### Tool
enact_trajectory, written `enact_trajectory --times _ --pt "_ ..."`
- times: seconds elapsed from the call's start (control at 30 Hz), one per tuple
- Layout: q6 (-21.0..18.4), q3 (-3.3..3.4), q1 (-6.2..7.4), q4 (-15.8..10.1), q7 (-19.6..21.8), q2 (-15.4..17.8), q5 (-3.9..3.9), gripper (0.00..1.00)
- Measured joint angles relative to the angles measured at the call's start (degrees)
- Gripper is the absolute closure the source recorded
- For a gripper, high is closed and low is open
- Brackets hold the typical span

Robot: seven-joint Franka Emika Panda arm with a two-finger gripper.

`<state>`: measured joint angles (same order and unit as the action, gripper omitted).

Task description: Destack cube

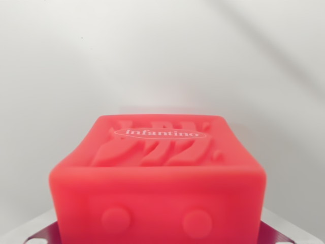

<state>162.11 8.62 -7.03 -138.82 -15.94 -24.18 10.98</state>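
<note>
A red cube fills the lower half of the wrist view, close under the camera and so right at the claw, with its embossed top face and white oval logo turned up toward the lens and two round studs showing on its near side. The claw shows only in part, so I cannot tell whether it is open or gripping the cube; the metal pieces at the bottom corners, one on each side of the cube, are its fingers. Nothing below the cube is visible, so whether it sits on another cube or has been lifted off cannot be judged; the destacking may be at the grasp or the lift. Beyond the cube lies only a plain, pale grey-white background, softly shaded, with no worktop edge or room detail to make out.
</note>
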Motion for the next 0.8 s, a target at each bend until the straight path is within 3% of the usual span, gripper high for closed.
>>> enact_trajectory --times 0.33,0.8 --pt "1.7 -1.28 -1.16 0.7 -0.2 -2.4 0.31 1.00" --pt "2.9 -2.17 -2.03 1.1 -0.3 -3.8 0.32 1.00"
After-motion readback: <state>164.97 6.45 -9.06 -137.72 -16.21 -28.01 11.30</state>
